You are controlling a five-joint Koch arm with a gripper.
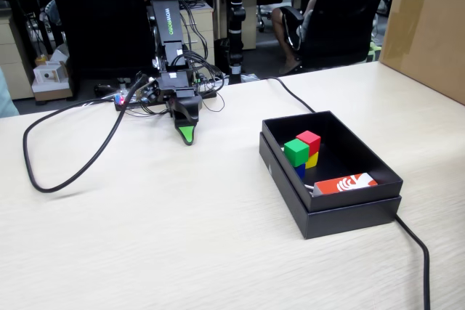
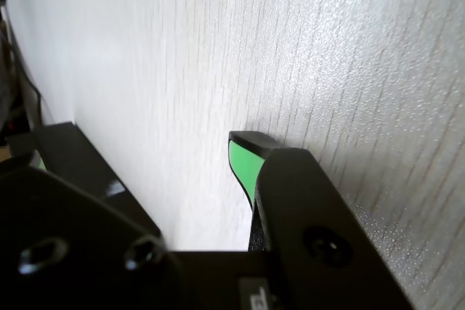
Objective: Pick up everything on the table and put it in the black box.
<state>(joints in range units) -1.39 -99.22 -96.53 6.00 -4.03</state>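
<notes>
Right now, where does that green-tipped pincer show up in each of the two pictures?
Fixed view: the pincer hangs left of centre, its green tip just above the table, well left of the black box.
Wrist view: the pincer fills the lower middle, its green tip pointing up the picture.
Shared landmark: the pale wood-grain table.

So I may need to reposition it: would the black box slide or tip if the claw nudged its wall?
The black box looks low and wide, so tipping seems unlikely. On the smooth table it would probably slide. It holds only colored blocks and a red card, so it is likely light.
</notes>
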